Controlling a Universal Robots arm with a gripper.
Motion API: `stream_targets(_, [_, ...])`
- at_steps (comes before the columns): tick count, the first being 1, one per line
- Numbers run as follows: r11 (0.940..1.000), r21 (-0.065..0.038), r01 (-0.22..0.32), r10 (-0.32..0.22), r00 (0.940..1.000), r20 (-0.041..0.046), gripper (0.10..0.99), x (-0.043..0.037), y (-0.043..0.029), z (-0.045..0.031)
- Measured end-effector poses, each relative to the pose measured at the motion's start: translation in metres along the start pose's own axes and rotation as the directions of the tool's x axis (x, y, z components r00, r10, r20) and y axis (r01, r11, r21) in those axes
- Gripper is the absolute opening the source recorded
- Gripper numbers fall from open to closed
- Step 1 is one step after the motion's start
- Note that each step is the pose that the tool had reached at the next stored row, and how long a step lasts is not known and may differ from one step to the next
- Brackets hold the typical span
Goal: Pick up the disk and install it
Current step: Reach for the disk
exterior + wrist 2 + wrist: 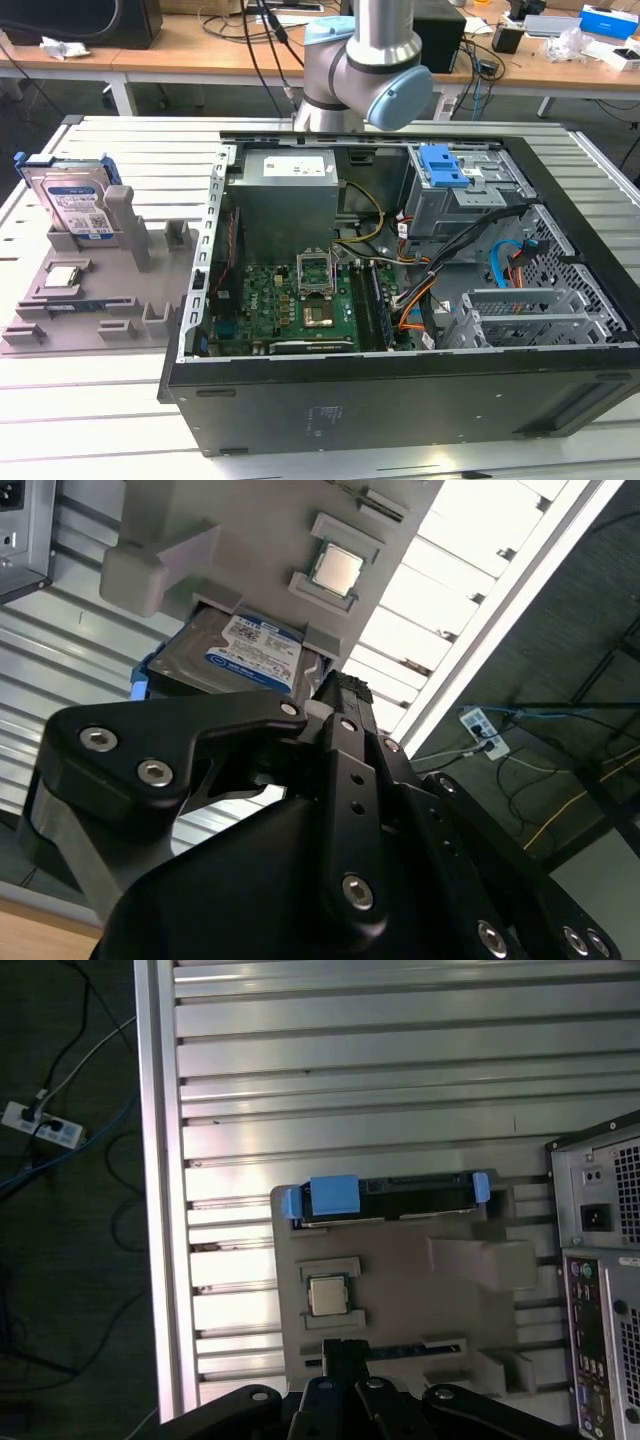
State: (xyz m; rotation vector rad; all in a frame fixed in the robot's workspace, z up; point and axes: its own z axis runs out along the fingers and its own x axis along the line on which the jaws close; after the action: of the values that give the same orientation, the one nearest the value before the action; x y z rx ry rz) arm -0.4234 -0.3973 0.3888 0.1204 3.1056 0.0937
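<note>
Here, the disk (72,200) leans on edge in the grey tray (110,287), label sideways.

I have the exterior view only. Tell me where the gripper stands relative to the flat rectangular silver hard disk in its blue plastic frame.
Observer: In the first wrist view the black gripper hangs above the grey plastic fixture, apart from the disk.
Operator: Describe the disk's upper edge.
Observer: A blue tab and a dark connector strip run along it.
Operator: Report what flanks the fixture.
Observer: The computer case's grey rear panel, with a power socket, stands beside it.
</note>
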Motion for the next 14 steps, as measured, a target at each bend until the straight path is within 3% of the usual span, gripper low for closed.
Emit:
stream_targets(8, [1.0000, 0.000, 0.000, 0.000, 1.0000, 0.0000, 0.106, 0.0165, 0.0008, -0.0003])
stream_targets(14, [1.0000, 0.001, 0.000, 0.000, 1.0000, 0.0000, 0.106, 0.0196, 0.0149, 0.0006])
